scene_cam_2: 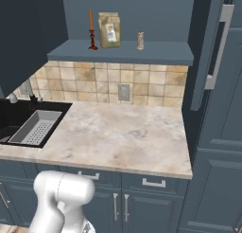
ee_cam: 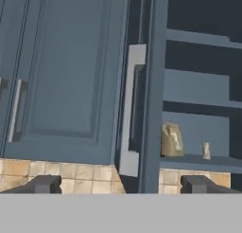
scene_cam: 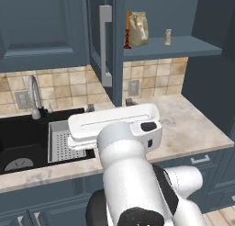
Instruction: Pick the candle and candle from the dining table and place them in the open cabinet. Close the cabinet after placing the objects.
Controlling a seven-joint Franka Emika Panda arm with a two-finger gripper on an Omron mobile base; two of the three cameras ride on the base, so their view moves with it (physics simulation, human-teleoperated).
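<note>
Both candles stand on the blue shelf of the open cabinet. The slender dark red candle is at the left, and the stubby grey-beige candle is at the right. The cabinet's left door stands edge-on with its long silver handle. The right door is swung out too. My gripper is open and holds nothing; it faces the left door's handle from a distance. The dining table is out of view.
A brown paper bag stands between the candles. Below lie a marble-look counter, a black sink with a faucet and a grey strainer basket. Closed blue cabinet doors are left of the handle.
</note>
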